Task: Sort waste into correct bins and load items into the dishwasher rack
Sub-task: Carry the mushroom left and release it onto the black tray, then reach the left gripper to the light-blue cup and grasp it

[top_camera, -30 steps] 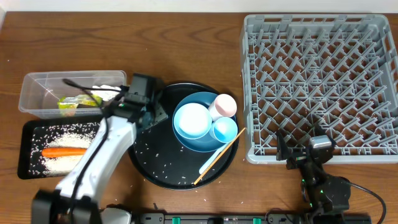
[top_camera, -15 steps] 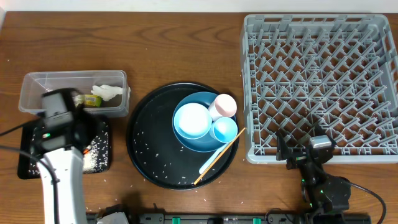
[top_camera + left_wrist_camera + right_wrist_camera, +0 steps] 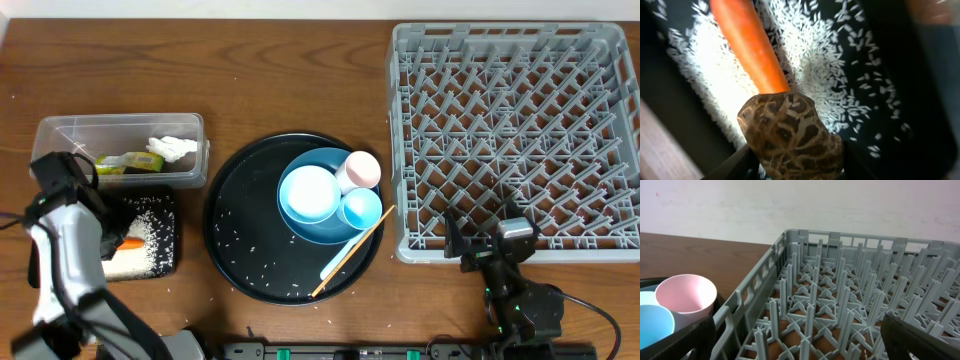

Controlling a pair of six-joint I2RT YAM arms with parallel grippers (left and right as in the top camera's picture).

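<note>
On wooden table (image 3: pixel 300 70), grey dishwasher rack (image 3: pixel 510 33), pale wall (image 3: pixel 790 205) behind

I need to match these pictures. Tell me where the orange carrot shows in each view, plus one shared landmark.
Overhead: only an orange tip of the carrot shows, lower left, in the black tray.
Left wrist: the carrot runs from the top edge down to the brown lump at centre.
Right wrist: not in it.
Shared landmark: the white rice around the carrot, in the overhead and left wrist views.
</note>
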